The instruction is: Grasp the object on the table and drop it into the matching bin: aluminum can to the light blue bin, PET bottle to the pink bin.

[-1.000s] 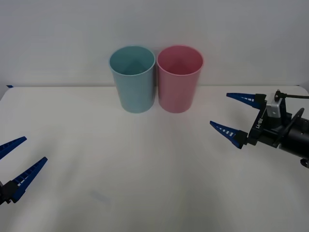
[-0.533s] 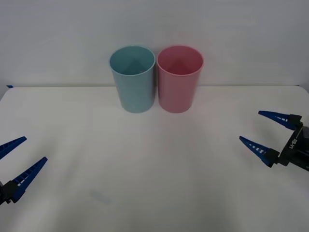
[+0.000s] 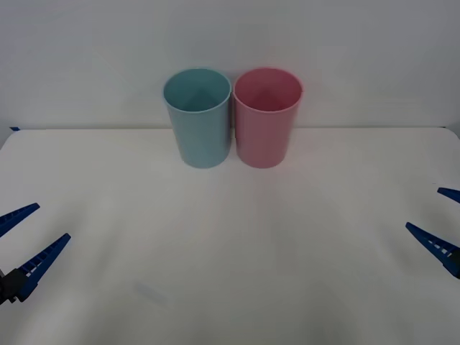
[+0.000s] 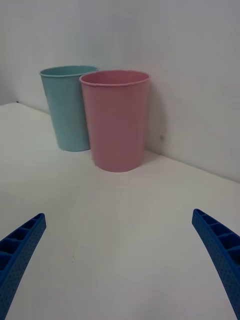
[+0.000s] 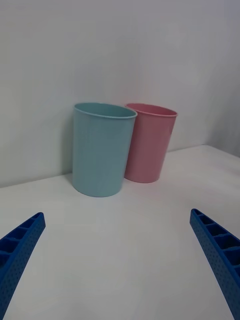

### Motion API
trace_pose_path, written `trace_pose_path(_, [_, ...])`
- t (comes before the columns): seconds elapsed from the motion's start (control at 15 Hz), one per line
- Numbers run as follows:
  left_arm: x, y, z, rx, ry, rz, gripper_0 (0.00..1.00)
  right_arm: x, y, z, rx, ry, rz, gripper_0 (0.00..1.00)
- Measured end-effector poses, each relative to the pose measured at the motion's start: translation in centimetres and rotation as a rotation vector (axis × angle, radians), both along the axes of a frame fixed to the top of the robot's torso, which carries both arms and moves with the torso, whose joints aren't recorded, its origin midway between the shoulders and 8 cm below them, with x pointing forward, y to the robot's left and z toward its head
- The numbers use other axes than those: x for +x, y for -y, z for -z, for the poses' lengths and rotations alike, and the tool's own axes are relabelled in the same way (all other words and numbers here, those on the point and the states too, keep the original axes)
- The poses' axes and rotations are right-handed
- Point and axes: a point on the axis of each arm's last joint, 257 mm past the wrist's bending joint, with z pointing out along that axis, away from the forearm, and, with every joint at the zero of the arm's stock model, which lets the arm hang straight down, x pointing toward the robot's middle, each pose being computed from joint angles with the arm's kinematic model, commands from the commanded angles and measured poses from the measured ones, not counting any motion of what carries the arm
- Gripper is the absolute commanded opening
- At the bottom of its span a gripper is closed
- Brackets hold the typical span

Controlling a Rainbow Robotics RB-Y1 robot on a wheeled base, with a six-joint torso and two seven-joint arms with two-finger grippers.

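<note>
Two bins stand upright at the far middle of the white tabletop (image 3: pixel 230 237), right up against the back wall. The blue bin (image 3: pixel 198 117) is on the left and the pink bin (image 3: pixel 267 116) on the right, so close together that their sides look to be touching or just about. Both rims face up, and from the front view I see only bare inner walls; the bottoms are out of sight.

The can: I can't spot it on the tabletop or between either set of fingers, so I can't tell where it is.

The left gripper (image 3: pixel 20 239) is held high at the near left edge, well apart from the bins, with its two blue ribbed fingers spread wide and nothing between them. From its wrist camera the fingers sit at the two corners, looking across open tabletop at the blue bin (image 5: pixel 102 149) with the pink bin (image 5: pixel 150 142) partly behind it.

The right gripper (image 3: pixel 440 221) is at the far right edge of the front view, mostly cut off, just the finger tips poking in. Its fingers are also wide apart and hold nothing. Its wrist camera looks at the pink bin (image 4: pixel 118 120), with the blue bin (image 4: pixel 69 107) tucked behind it.
</note>
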Motion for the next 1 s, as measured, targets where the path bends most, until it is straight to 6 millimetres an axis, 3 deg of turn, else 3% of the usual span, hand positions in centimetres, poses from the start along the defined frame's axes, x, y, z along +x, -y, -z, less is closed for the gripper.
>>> trace_pose_path(0.47, [0.0,0.0,0.0,0.0,0.0,0.0,1.0,-4.1,1.9,0.2,0.077,-0.072,0.035,1.0])
trace_pose_path(1.0, [0.0,0.0,0.0,0.0,0.0,0.0,1.0,-5.2,2.5,0.5,0.093,-0.1,0.05,1.0])
